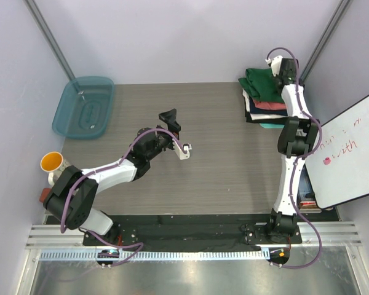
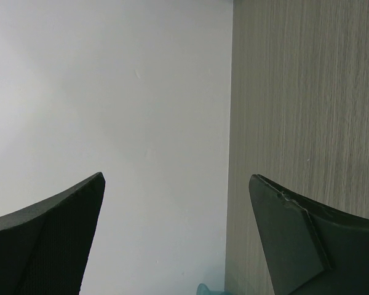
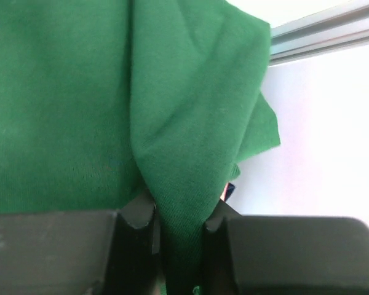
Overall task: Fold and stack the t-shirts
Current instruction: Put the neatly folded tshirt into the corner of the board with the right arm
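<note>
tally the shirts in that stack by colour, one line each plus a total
dark green t-shirt: 1
black/navy t-shirt: 2
coral-pink t-shirt: 1
white t-shirt: 1
teal t-shirt: 1
total: 6

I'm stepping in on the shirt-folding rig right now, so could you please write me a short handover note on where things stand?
Left gripper: open and empty, over the middle of the table.
Right gripper: shut on a bunched fold of the dark green t-shirt, at the far right corner.
Things: the green shirt lies on top of the stack of folded shirts; navy, coral, white and teal layers show beneath it.
Done: every shirt in view is on the stack.
Left: release the green shirt. Its edge looks rumpled, so it probably needs flattening.
</note>
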Controlling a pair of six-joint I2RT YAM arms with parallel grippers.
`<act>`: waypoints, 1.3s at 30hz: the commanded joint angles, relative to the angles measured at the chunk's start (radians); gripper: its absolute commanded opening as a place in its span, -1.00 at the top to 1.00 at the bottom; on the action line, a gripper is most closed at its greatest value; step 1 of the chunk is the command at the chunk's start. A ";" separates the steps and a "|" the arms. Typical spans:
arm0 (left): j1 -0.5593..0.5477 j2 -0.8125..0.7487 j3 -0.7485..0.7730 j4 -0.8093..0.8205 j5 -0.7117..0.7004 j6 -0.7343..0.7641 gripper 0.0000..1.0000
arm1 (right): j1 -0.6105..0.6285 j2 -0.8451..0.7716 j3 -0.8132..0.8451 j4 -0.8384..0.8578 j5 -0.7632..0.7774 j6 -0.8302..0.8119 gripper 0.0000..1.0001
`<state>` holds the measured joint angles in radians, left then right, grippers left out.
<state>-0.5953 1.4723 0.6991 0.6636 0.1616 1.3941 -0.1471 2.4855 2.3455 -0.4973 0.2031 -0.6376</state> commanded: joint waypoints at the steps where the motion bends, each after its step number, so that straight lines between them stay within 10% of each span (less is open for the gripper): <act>1: -0.001 -0.030 0.030 -0.007 0.010 -0.004 -1.00 | -0.014 -0.088 -0.055 0.227 0.206 -0.017 -0.95; 17: -0.006 -0.023 0.063 -0.032 0.044 0.016 -1.00 | -0.012 -0.330 -0.097 0.177 0.107 0.122 -0.88; 23: -0.014 -0.024 0.060 -0.032 0.041 0.022 -0.99 | -0.011 -0.295 -0.054 0.190 0.021 0.200 0.98; 39: -0.008 -0.052 -0.021 0.014 -0.019 -0.040 -1.00 | 0.087 -0.166 -0.152 0.122 -0.354 0.329 0.99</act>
<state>-0.6064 1.4395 0.6739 0.6224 0.1524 1.3857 -0.1013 2.3795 2.2597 -0.3527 0.0250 -0.3546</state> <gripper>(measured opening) 0.996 0.017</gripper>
